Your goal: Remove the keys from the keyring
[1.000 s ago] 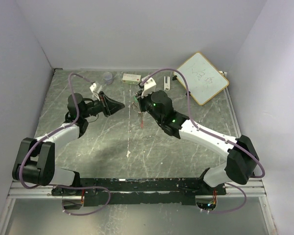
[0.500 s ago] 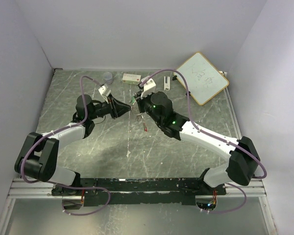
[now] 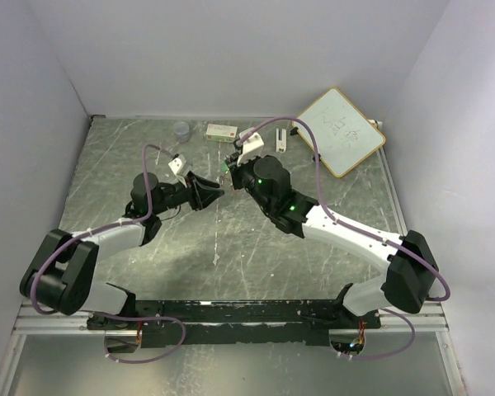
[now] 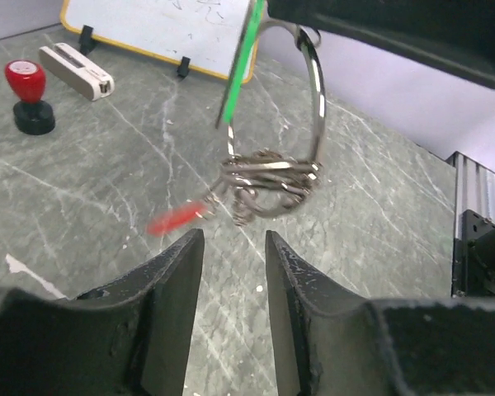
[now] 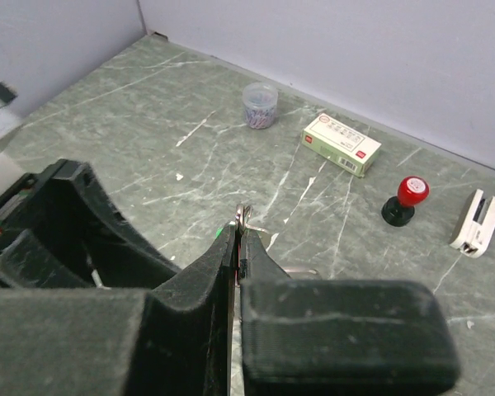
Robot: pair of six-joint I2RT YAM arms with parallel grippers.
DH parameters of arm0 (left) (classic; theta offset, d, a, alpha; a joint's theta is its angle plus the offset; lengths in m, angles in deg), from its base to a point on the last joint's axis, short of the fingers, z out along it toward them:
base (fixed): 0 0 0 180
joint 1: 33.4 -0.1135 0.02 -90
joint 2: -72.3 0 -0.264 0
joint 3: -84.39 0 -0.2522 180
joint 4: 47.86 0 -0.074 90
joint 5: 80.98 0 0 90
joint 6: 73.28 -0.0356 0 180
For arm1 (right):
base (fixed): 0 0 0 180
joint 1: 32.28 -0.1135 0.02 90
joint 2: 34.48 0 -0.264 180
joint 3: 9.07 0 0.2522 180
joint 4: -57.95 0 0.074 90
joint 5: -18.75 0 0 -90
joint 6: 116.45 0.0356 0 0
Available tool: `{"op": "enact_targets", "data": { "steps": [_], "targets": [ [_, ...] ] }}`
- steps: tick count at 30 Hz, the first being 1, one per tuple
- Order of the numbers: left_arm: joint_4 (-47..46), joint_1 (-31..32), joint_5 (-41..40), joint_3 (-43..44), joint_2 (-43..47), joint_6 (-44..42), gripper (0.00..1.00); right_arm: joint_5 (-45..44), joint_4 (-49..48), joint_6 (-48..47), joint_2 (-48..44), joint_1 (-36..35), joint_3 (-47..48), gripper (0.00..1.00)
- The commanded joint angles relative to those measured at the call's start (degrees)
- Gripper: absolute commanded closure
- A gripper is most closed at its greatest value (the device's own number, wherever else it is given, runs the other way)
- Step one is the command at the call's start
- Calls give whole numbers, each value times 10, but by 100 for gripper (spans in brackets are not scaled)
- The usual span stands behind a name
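The silver keyring (image 4: 316, 99) hangs in the air, pinched at its top by my right gripper (image 5: 239, 229), which is shut on it. A green key (image 4: 239, 70) slants down from the ring. A red key (image 4: 177, 219) dangles blurred below the linked loops (image 4: 268, 177). My left gripper (image 4: 233, 234) is open just under those loops, with nothing between its fingers. From above, the left gripper (image 3: 217, 194) points at the right gripper (image 3: 228, 171), and the ring and keys are too small to make out.
At the back of the table are a clear cup of paper clips (image 3: 181, 129), a small box (image 3: 221, 130), a black stamp with a red top (image 5: 404, 200) and a white stapler (image 5: 477, 219). A whiteboard (image 3: 340, 130) lies at the back right.
My left arm has swung right, up to the right gripper, and its jaws have opened. The right gripper kept its grip on the ring and stayed where it was.
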Motion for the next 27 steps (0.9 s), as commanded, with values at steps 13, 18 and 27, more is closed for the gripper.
{"op": "enact_targets", "data": {
  "steps": [13, 18, 27],
  "targets": [
    [-96, 10, -31, -51, 76, -37, 50, -21, -37, 9, -20, -12, 0, 100],
    [-143, 13, -34, -65, 65, -31, 52, -19, -38, 16, -28, -17, -2, 100],
    [-164, 18, -42, -72, 56, -35, 52, -14, -44, 26, -38, -23, -7, 100]
  ]
}}
